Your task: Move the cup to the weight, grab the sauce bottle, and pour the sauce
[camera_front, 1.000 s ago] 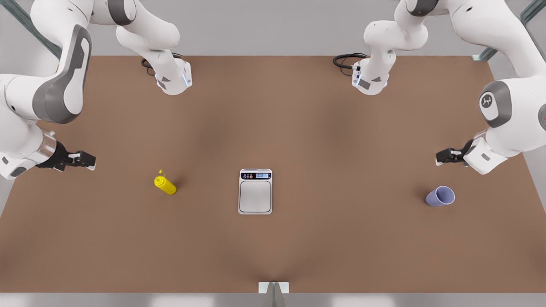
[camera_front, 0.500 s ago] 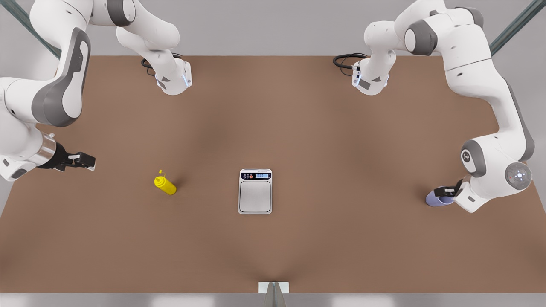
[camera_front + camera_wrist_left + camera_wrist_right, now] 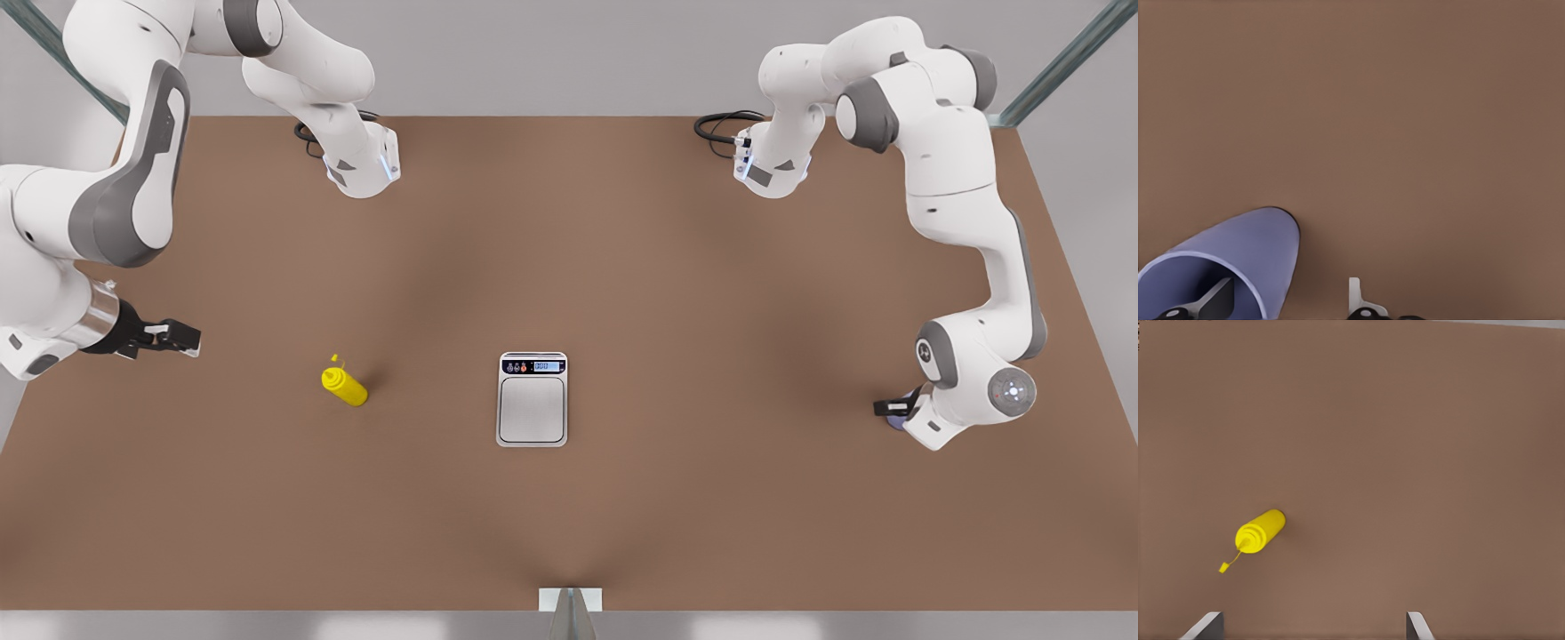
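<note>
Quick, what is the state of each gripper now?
Left gripper: open, one finger inside the cup, one outside; not yet closed on it.
Right gripper: open, holding nothing, waiting away from the bottle.

Brown desk (image 3: pixel 622 267), plain and matte. At its middle, resting flat, the weight (image 3: pixel 532 400), display strip toward the far edge. Well to the front view's left, the sauce bottle (image 3: pixel 344 386), standing on the desk with its nozzle up. Near the front view's right edge, the cup (image 3: pixel 1231 267), standing on the desk. At the far edge, two white arm bases.
</note>
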Motion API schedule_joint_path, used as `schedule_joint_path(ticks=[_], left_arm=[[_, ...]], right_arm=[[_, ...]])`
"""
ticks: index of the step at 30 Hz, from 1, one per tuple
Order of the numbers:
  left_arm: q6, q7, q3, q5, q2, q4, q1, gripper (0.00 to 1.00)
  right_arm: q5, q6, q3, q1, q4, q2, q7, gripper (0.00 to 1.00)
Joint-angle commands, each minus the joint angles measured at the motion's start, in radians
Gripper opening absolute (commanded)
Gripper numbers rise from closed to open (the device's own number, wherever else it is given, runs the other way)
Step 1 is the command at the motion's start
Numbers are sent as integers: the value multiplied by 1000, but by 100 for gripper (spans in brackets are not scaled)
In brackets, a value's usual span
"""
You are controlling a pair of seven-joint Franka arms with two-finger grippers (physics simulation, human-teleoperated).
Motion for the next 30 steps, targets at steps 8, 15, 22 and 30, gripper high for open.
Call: schedule_joint_path(ticks=[8, 15, 22, 30], left_arm=[[25, 0, 2, 9, 18, 0, 0, 33], [63, 2, 2, 14, 29, 0, 0, 21], [64, 34, 2, 14, 29, 0, -2, 21], [52, 21, -8, -3, -8, 0, -9, 21]], right_arm=[[-2, 2, 0, 0, 1, 6, 0, 100], [-3, 3, 0, -3, 3, 6, -2, 100], [-2, 0, 0, -8, 4, 6, -3, 100], [106, -3, 0, -97, -8, 15, -291, 100]])
